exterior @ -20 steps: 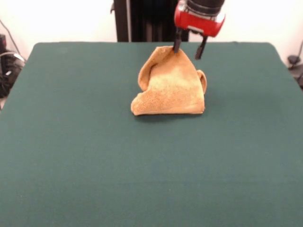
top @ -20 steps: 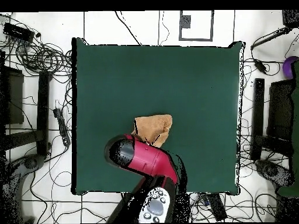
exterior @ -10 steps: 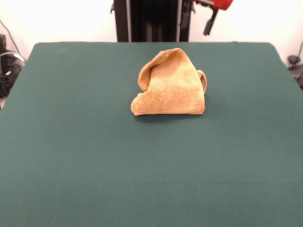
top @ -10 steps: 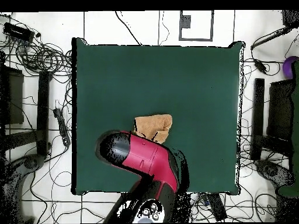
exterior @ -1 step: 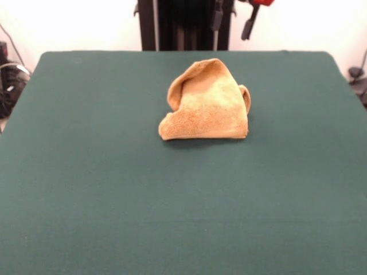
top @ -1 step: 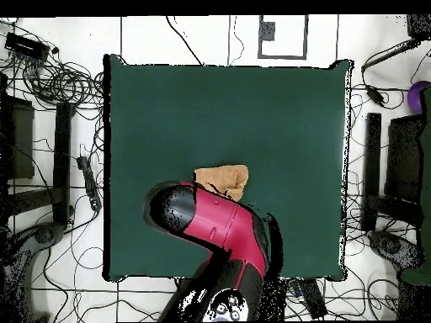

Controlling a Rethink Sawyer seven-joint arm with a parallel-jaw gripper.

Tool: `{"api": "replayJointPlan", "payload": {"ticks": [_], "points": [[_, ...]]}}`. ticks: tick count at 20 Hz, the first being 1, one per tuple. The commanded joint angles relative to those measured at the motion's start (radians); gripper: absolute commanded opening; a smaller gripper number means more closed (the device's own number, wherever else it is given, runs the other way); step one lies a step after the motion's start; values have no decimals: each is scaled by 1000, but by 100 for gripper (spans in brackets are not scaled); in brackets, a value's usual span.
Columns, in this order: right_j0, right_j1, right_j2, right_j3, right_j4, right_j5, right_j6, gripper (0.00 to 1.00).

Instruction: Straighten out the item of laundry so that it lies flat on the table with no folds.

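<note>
gripper (exterior @ -1 step: 232, 22) sits at top edge of front view, only the two dark finger tips and a bit of red housing showing; fingers are spread w/ a clear gap between them, nothing held. it's up off the table and apart from the towel (exterior @ -1 step: 206, 103), above and a little to the right of the towel's peak in that view. in overhead view the red and black arm (top @ -1 step: 220, 231) comes in from the bottom edge and covers the near part of the towel (top @ -1 step: 223, 179), so the gripper itself isn't visible there. towel is golden-orange, fuzzy, bunched into a rough tent shape w/ a raised peak, a curled fold on its left side and a small flap sticking out on its right in front view; bottom edge lies on the cloth top. not flat. it rests on the dark green table (exterior @ -1 step: 114, 189), roughly centre left-right and toward the far half in front view. cables (top @ -1 step: 59, 80) lie on the floor around the table in overhead view.
</note>
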State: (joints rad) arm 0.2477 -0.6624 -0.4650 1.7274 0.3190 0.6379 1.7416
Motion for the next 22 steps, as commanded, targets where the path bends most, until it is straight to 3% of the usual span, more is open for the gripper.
{"api": "replayJointPlan", "payload": {"ticks": [1, 16, 22], "points": [[-21, 57, 73, -3, -15, -18, 190, 100], [-103, 31, 157, 194, -4, -214, 168, 100], [-84, 59, 171, 210, 42, -282, 258, 100]]}}
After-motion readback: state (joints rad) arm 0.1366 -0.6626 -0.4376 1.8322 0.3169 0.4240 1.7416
